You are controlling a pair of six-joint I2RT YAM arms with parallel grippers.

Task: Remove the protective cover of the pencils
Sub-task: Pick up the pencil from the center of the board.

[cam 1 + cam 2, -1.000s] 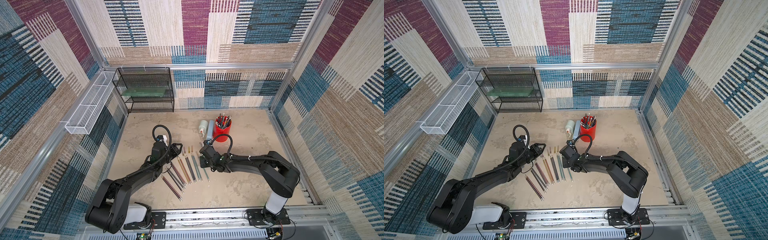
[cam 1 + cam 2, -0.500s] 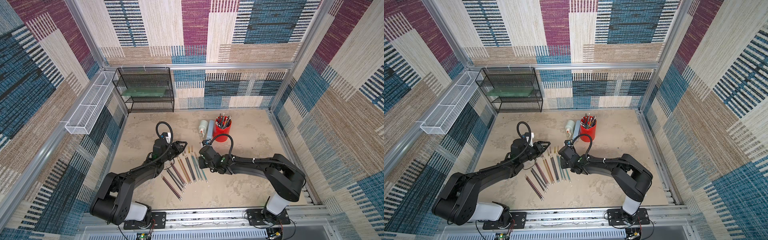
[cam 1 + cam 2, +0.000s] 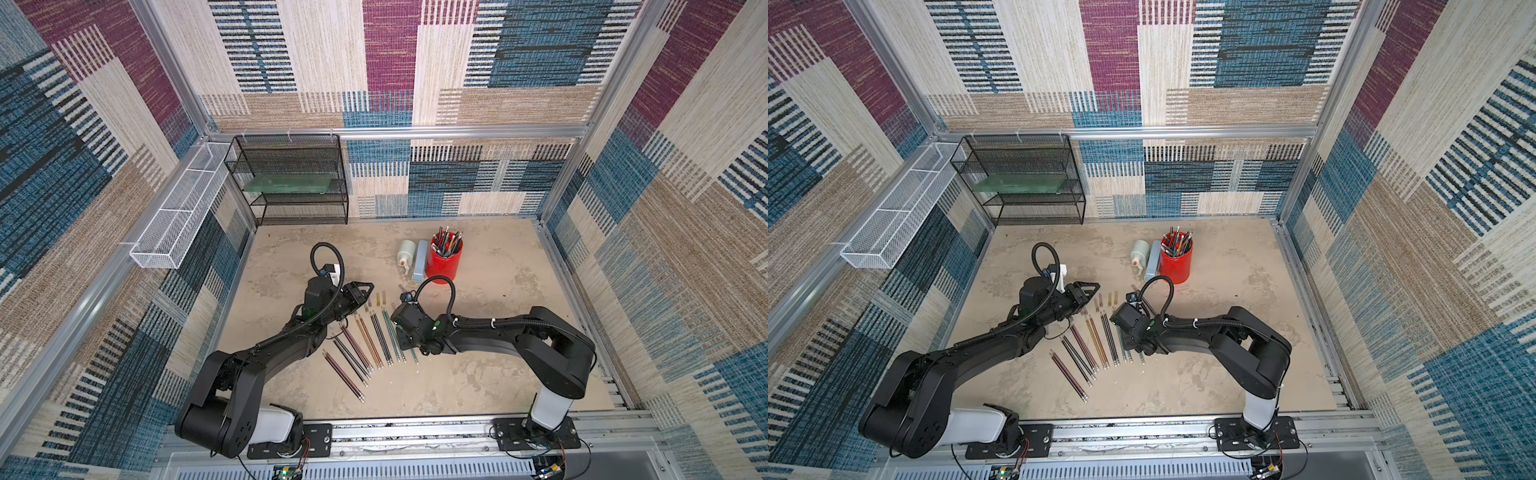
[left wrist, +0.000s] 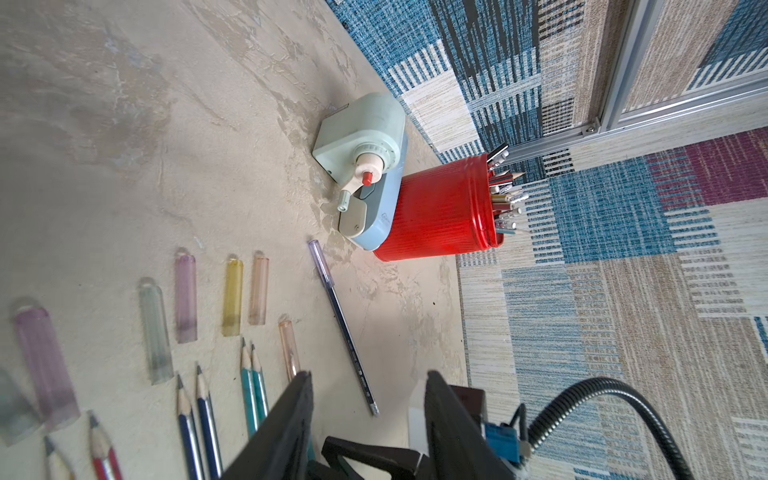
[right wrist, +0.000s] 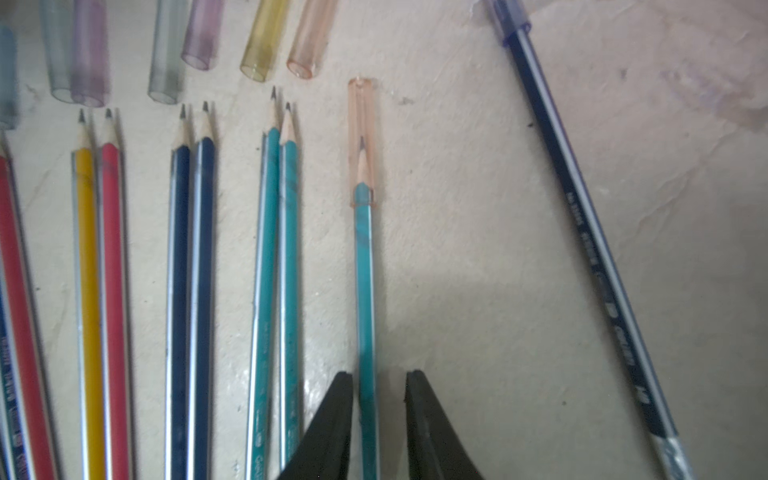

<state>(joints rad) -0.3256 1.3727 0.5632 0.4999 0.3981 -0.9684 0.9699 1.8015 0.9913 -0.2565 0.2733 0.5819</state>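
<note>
My right gripper (image 5: 379,376) stands a little open, its jaws on both sides of one teal pencil (image 5: 365,270) that lies on the table (image 3: 498,332); an orange cover (image 5: 362,124) sits on its tip. To its left other pencils (image 3: 365,345) lie in a row with bare tips. My left gripper (image 4: 369,374) is half open, holding nothing. Just beyond the tips lie the loose covers (image 4: 232,295), and farther the red cup (image 3: 446,262)
</note>
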